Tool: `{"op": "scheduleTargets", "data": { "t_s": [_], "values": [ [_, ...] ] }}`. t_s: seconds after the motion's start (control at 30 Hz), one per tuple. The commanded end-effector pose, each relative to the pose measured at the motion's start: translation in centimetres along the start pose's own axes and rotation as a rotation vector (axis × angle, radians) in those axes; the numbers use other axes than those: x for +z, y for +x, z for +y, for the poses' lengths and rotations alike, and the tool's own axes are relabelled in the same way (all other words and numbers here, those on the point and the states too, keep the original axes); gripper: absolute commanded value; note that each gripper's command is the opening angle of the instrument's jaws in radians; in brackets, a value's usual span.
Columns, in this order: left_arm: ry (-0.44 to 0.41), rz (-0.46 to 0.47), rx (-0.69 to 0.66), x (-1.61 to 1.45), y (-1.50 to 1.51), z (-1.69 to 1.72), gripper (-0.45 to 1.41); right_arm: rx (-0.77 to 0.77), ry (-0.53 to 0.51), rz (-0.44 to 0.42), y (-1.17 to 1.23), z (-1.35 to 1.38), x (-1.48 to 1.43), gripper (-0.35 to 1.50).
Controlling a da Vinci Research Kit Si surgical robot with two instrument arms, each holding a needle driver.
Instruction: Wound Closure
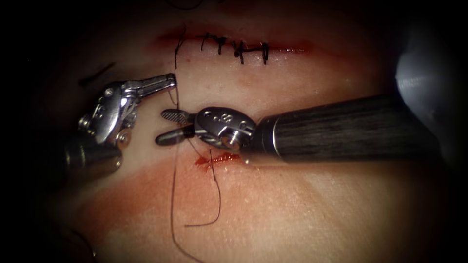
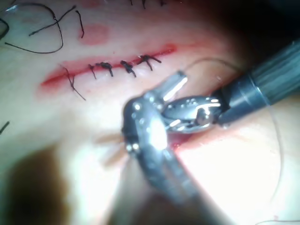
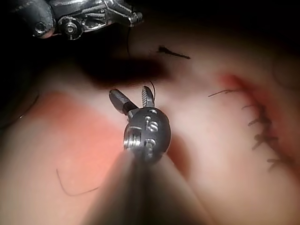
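The cut (image 1: 234, 46) runs across the far side of the tissue (image 1: 302, 209), with several dark stitches (image 1: 239, 48) over its middle. A thread (image 1: 176, 58) leaves the small red nick nearer me and runs up to my tools. My left tool (image 1: 171, 81) comes in from the left, jaws shut on this thread just below the cut; it is also seen in the right wrist view (image 3: 135, 18). Below it my right tool (image 1: 165, 126) has its jaws open, and the thread passes between them; the same jaws stand apart in its wrist view (image 3: 132, 96). The thread (image 1: 172, 204) trails on over the near tissue.
A small red nick (image 1: 218, 159) with red fluid lies under the right tool's wrist, and a loose curl of thread (image 1: 218, 195) hangs from it. Cut thread ends (image 2: 42, 33) lie beyond the cut. The right shaft (image 1: 351, 126) crosses the right half.
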Motion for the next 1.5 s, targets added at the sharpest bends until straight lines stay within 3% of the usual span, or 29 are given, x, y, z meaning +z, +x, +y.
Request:
{"op": "scheduleTargets", "data": {
  "t_s": [0.03, 0.17, 0.47, 0.8, 1.23, 1.5],
  "values": [
    [-0.001, 0.015, -0.009, 0.01, -0.2, 0.09, -0.45, 0.003, -0.002, 0.019, 0.02, 0.0, 0.07, 1.01],
    [-0.003, 0.042, -0.028, 0.01, -0.45, 0.31, -0.45, 0.006, -0.012, 0.05, 0.07, 0.01, 0.13, 1.01],
    [-0.005, 0.055, -0.03, 0.01, -0.51, 0.46, -0.45, 0.002, -0.028, 0.086, 0.04, 0.0, 0.12, 0.98],
    [-0.015, 0.053, -0.042, -0.05, -0.61, 0.61, -0.45, 0.02, -0.031, 0.178, 0.19, 0.1, -0.02, 0.96],
    [0.004, 0.037, -0.065, -0.25, -0.93, 0.56, -0.45, 0.078, 0.16, 0.276, 0.21, 0.09, -0.34, 0.94],
    [0.026, 0.017, -0.075, -0.48, -1.12, 0.49, -0.45, 0.074, 0.258, 0.293, 0.17, 0.01, -0.5, 0.93]
  ]
}}
